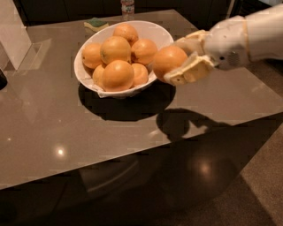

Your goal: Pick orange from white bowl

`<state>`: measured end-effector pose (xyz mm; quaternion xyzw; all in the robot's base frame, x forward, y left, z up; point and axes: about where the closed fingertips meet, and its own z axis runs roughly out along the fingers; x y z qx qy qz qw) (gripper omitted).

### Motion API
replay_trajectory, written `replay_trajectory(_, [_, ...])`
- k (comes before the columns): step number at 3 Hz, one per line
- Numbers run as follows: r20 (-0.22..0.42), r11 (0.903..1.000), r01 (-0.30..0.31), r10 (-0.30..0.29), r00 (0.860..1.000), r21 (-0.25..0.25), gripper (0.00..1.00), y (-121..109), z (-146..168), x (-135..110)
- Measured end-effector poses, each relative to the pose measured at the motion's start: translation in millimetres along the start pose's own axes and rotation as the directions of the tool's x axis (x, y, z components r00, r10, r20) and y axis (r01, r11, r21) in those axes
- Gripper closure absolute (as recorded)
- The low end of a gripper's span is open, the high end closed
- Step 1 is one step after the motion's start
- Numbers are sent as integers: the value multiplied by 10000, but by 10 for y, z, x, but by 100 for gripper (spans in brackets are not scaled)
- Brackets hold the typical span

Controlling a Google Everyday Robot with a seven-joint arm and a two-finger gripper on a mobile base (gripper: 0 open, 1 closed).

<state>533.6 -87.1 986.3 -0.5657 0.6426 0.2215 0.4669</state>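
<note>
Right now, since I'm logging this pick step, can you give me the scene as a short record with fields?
gripper: at the bowl's right rim, above the table, shut on the orange
orange: between the fingers, lifted out of the pile, touching no other fruit
white bowl: upright on the table
other oranges: at least six, heaped in the bowl
table: glossy brown; arm's shadow falls right of the bowl's
sponge: behind the bowl
bottle: at the far edge
pick: looks done
</note>
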Motion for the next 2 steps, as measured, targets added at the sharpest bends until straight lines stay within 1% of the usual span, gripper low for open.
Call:
replay_trajectory(1, [98, 9970, -385, 379, 9992, 665, 100, 158, -270, 73])
replay_trajectory(2, [68, 9961, -469, 465, 9989, 754, 100, 168, -320, 111])
